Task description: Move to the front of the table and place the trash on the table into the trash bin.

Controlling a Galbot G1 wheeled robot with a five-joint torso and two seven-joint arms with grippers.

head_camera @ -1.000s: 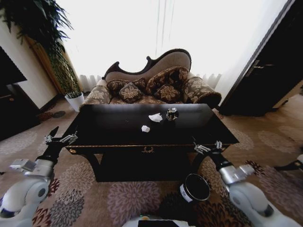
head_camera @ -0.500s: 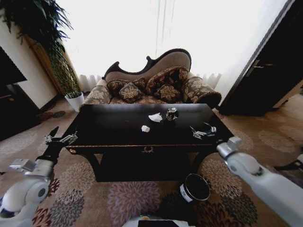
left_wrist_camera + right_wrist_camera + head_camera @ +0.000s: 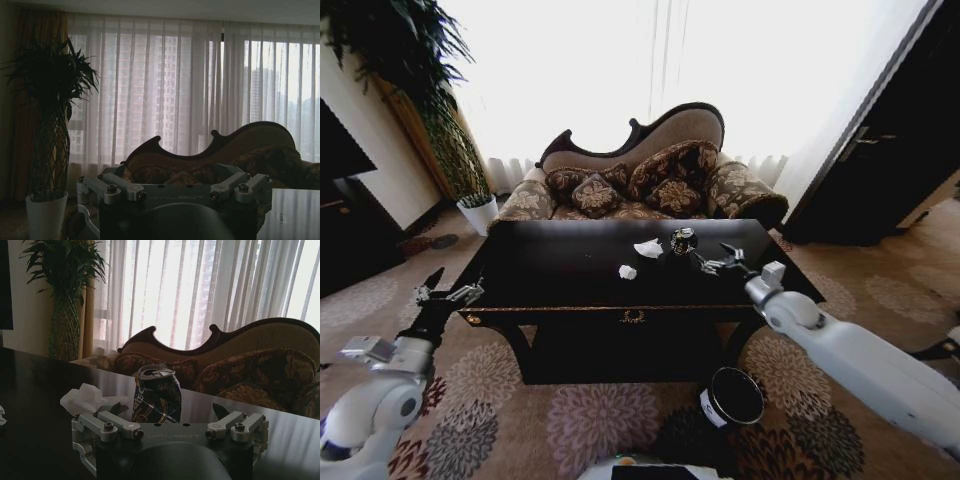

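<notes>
Right gripper (image 3: 712,262), fingers spread, over bench (image 3: 560,265) just short of crushed can (image 3: 683,241) beside two paper wads (image 3: 648,248); risk: advancing fingers topple the dented can; left gripper (image 3: 448,294) idle, open; bin (image 3: 732,397) below.

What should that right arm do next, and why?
Probably ease the right gripper a little farther forward so its open fingers come around the crushed can. The can stands upright on the table just ahead of the gripper, lined up between the fingers but not yet between them. The left gripper waits at the table's corner.
</notes>
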